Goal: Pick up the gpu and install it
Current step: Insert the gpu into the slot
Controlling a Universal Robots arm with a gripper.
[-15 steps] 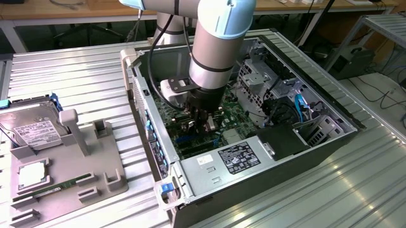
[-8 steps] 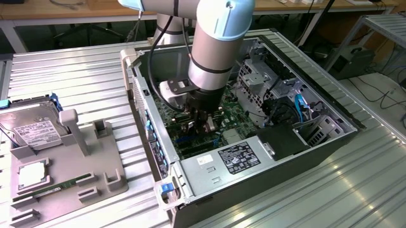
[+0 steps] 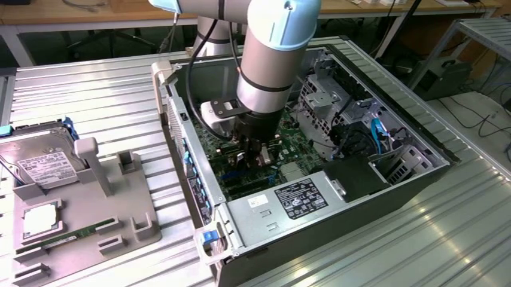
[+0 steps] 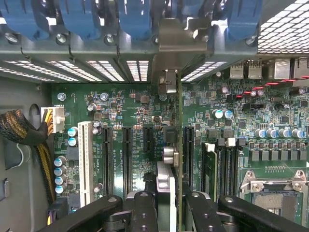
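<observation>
Down inside the computer case point(image 3: 417, 133), your jaws are clenched on the gpu point(image 4: 166, 183), edge-on over the motherboard point(image 4: 120, 113), probably a light, stiff, fragile card best gripped by its edges.

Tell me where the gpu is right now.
In the wrist view the gpu stands edge-on between the fingers, over the expansion slots of the motherboard, inside the computer case.

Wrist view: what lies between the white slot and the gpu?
Three black expansion slots separate the gpu from the white slot, in the wrist view.
</observation>
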